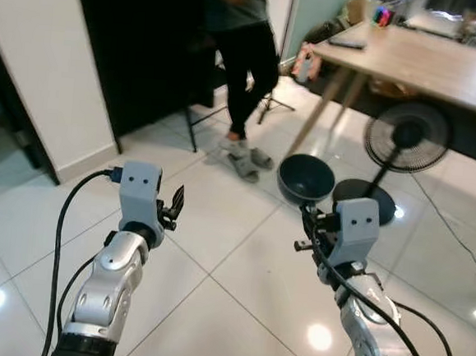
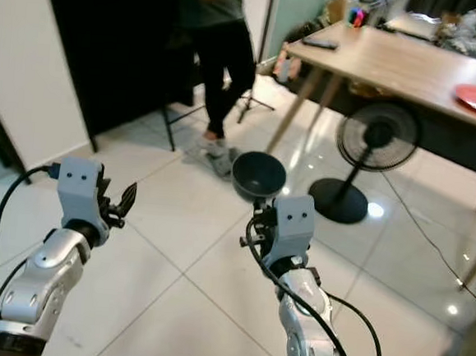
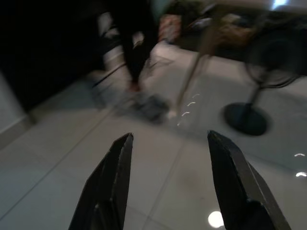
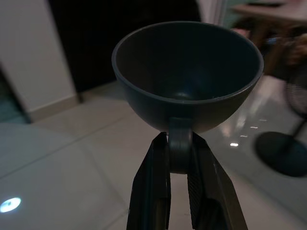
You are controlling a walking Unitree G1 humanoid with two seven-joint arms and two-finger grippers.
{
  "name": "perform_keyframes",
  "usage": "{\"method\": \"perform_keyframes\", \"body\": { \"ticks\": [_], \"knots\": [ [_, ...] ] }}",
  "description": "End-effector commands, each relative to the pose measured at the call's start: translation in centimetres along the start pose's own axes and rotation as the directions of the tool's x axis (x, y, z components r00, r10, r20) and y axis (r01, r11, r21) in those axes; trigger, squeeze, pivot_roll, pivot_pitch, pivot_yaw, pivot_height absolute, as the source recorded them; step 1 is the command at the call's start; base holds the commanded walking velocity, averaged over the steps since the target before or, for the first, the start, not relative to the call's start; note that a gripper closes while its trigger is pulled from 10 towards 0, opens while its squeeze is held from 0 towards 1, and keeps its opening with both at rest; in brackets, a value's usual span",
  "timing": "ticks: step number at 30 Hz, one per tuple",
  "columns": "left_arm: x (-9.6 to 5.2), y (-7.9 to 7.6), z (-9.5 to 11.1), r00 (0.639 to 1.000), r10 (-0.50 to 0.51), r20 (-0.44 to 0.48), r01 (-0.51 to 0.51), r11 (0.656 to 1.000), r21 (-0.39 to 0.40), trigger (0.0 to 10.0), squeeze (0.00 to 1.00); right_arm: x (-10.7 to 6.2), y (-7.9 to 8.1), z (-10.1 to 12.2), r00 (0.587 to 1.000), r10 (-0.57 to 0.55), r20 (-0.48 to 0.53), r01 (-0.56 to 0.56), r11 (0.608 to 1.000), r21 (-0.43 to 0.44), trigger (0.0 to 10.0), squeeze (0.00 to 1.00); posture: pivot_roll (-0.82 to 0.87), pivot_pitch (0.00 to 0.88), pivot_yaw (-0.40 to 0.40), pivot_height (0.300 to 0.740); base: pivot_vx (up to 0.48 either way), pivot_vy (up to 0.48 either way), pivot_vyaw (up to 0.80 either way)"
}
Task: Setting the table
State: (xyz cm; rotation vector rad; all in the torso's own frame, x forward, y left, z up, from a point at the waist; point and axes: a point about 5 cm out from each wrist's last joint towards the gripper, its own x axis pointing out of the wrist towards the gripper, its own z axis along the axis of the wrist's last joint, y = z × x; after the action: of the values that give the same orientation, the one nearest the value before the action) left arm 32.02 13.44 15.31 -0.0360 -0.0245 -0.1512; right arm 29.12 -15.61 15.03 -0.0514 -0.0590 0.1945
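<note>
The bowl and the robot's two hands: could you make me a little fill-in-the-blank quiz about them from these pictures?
1. The right hand is shut on a short tab at the base of a dark ____.
2. The left hand holds nothing and its fingers are ____.
3. A standing fan rests on the floor beside the wooden ____.
4. On that table lies a red ____.

Missing words: bowl; open; table; plate
</note>
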Motion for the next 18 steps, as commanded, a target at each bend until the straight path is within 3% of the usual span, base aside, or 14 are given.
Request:
{"method": "perform_keyframes", "body": {
  "ticks": [1,8,16,18],
  "knots": [
    [-0.2,0.25,-0.51,1.0,0.008,-0.024,-0.008,1.0,0.003,10.0,0.0,-0.02,0.11,0.11,1.0,0.0,0.005,0.0,1.0,0.003,10.0,0.0,-0.08,0.0,0.079,0.74,0.0,0.0,-0.8],
    [-0.17,0.19,-0.47,1.0,0.005,-0.025,-0.005,1.0,0.003,10.0,0.0,0.01,0.13,0.14,1.0,-0.001,0.006,0.001,1.0,0.004,10.0,0.0,-0.08,0.0,0.08,0.74,0.0,0.0,-0.8],
    [-0.18,0.18,-0.46,1.0,0.005,-0.024,-0.005,1.0,0.005,10.0,0.0,0.0,0.15,0.13,1.0,-0.001,0.006,0.001,1.0,0.004,10.0,0.0,-0.08,0.0,0.08,0.74,0.0,0.0,0.0],
    [-0.18,0.18,-0.43,1.0,0.006,-0.023,-0.006,1.0,0.006,10.0,0.0,0.0,0.14,0.15,1.0,-0.001,0.006,0.001,1.0,0.005,10.0,0.0,-0.08,0.0,0.079,0.74,0.0,0.0,-0.8]
  ]
}}
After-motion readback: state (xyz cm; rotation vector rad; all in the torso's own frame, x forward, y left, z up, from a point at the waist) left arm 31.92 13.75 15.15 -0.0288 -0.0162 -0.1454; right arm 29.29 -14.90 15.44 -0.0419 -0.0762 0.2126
